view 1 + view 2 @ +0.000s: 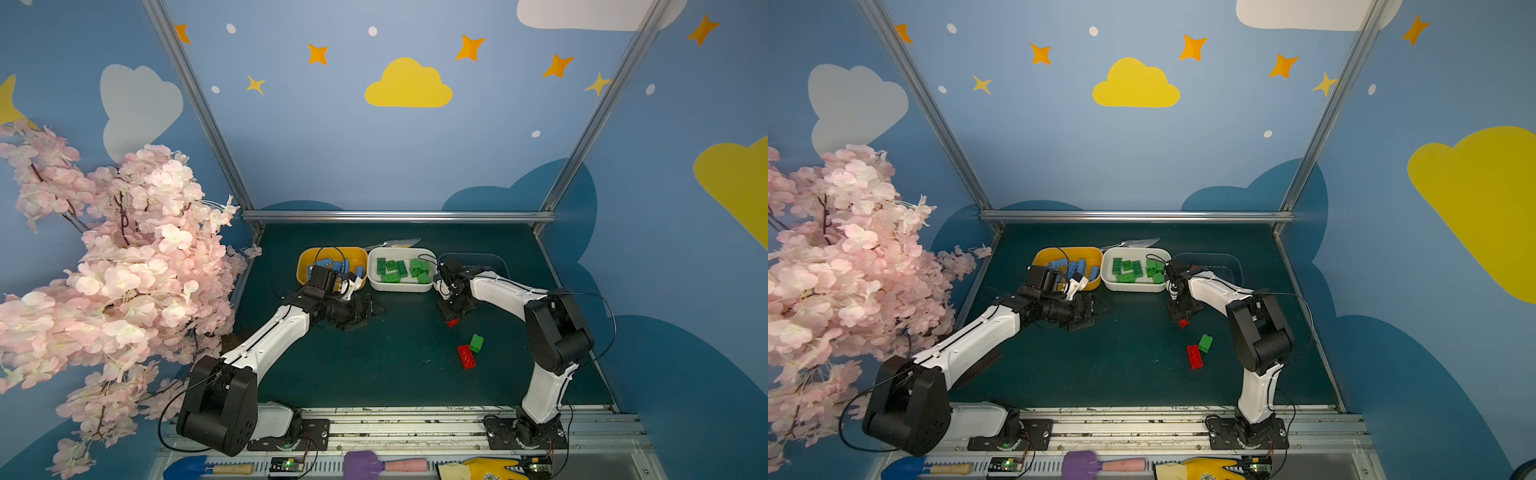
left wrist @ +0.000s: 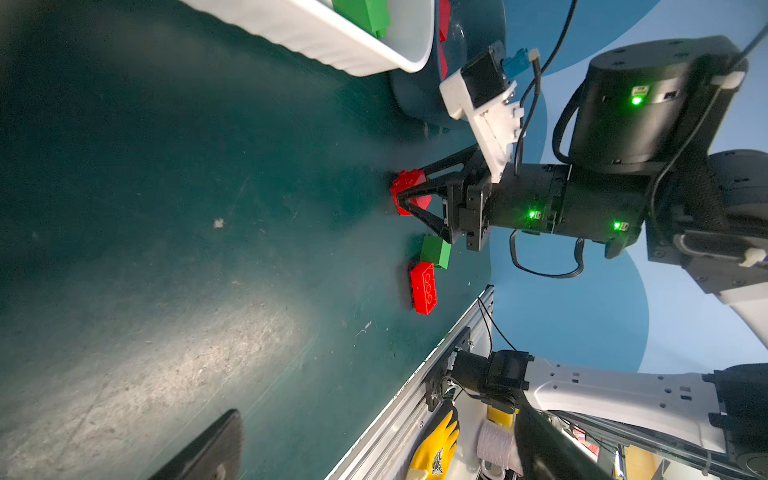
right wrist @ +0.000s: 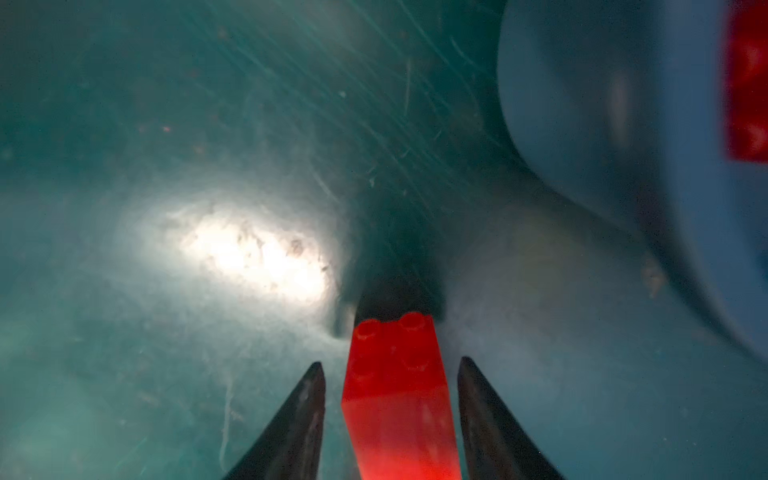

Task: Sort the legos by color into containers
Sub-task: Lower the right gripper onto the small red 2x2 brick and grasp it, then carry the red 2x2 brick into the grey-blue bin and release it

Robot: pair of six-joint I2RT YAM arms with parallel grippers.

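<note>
A two-armed robot sorts toy bricks on a dark green mat (image 1: pixel 353 374). A white tub (image 1: pixel 399 287) of green bricks (image 1: pixel 399 268) sits at the back. Just left of the white tub, a yellow-orange tub (image 1: pixel 305 266) holds light blue bricks (image 1: pixel 328 264). Just right of it, a dark blue-grey tub (image 1: pixel 498 264) holds at least one red brick (image 3: pixel 748 83).

In front of the white tub's right corner, the right gripper (image 3: pixel 391 362) points down over a small red brick (image 3: pixel 395 395) lying on the mat. Its jaws stand apart, one finger on each side of the brick, with a sliver of mat showing on both sides. Nothing is clamped yet. The left gripper (image 1: pixel 365 313) hangs in front of the white tub's left end, jaws wide apart and empty.

Farther forward and right of the white tub, a long red brick (image 1: pixel 466 356) and a small green brick (image 1: pixel 476 343) lie just beside each other, unsorted.

The step in hand appears to be grasping the small red brick. It likely goes best if the fingers close evenly on the flat sides with the brick centred, so it does not twist. A straight lift should then clear the dark tub's wall, followed by a low release inside.
</note>
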